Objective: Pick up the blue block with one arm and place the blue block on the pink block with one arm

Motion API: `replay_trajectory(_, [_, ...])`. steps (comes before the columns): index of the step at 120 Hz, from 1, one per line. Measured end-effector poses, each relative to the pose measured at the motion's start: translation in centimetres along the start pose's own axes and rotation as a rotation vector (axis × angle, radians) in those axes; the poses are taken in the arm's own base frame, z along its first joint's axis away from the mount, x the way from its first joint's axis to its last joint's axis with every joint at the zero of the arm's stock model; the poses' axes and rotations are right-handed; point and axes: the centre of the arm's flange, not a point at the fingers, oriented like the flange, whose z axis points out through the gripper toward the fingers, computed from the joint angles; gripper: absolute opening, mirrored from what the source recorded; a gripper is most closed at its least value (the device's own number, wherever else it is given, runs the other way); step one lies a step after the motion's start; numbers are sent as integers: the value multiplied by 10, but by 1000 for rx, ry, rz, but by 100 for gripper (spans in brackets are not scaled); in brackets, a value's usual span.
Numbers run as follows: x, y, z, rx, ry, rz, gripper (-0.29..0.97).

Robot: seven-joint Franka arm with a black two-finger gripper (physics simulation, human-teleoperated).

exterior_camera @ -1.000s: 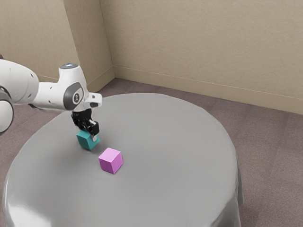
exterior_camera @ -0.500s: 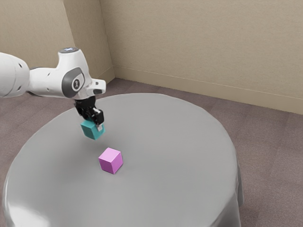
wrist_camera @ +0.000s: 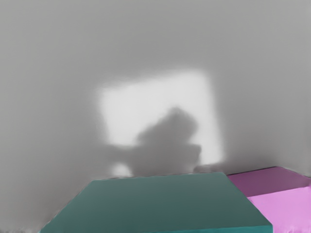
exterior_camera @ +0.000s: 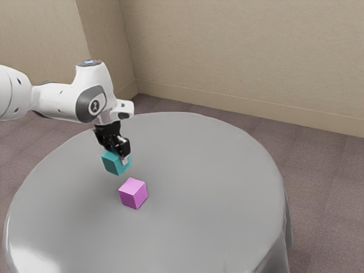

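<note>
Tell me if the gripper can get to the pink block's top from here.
Probably yes. The gripper, shut on the blue block, hangs higher than the pink block, toward the exterior view's left; nothing sits between them or on its top.

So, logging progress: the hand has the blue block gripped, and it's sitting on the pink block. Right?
Not sitting on it. The hand grips the blue block, but the block hangs in the air, apart from the pink block, as the exterior view shows.

Tablecloth (exterior_camera: pixel 227 170) smooth, satiny; blue block (exterior_camera: pixel 114 165), pink block (exterior_camera: pixel 133 193) matt.
</note>
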Motion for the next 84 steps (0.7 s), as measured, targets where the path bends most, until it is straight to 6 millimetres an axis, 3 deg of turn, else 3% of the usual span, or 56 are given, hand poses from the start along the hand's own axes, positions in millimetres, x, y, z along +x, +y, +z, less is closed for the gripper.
replay_trajectory(59, [-2, 48, -3, 22, -10, 10, 37])
replay_trajectory(84, [-6, 58, -2, 20, -17, -25, 37])
